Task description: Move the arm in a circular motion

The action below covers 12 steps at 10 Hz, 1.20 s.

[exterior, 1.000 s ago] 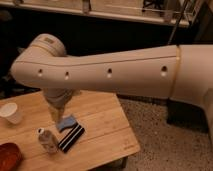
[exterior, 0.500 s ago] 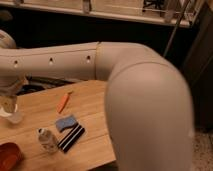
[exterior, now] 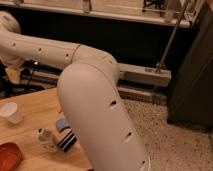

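Now the arm has swung its elbow centre-frame, the gripper at far left, open; circling appears underway.

The arm reaches left over the table; pincer hangs behind cup.

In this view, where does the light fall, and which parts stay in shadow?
Camera view: the light falls from above on the arm, which is bright on its upper curve and shaded underneath. The wall behind it is dark, while the table is warmly lit. The gripper hangs at the far left edge, dim against the dark.
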Each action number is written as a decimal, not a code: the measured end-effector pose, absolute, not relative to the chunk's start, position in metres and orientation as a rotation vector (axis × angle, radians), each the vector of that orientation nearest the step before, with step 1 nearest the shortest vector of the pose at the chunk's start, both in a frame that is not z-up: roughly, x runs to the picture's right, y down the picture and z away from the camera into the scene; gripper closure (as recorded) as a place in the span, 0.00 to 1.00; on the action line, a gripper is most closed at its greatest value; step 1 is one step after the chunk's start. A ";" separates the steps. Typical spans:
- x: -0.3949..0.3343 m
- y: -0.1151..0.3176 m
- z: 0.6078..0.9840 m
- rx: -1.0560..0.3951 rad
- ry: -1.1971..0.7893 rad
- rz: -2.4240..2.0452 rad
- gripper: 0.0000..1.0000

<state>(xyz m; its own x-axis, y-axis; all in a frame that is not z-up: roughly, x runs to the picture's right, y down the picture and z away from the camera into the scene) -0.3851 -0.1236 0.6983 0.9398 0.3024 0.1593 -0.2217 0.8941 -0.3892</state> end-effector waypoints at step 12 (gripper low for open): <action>0.024 -0.057 0.712 -0.390 0.359 0.905 0.20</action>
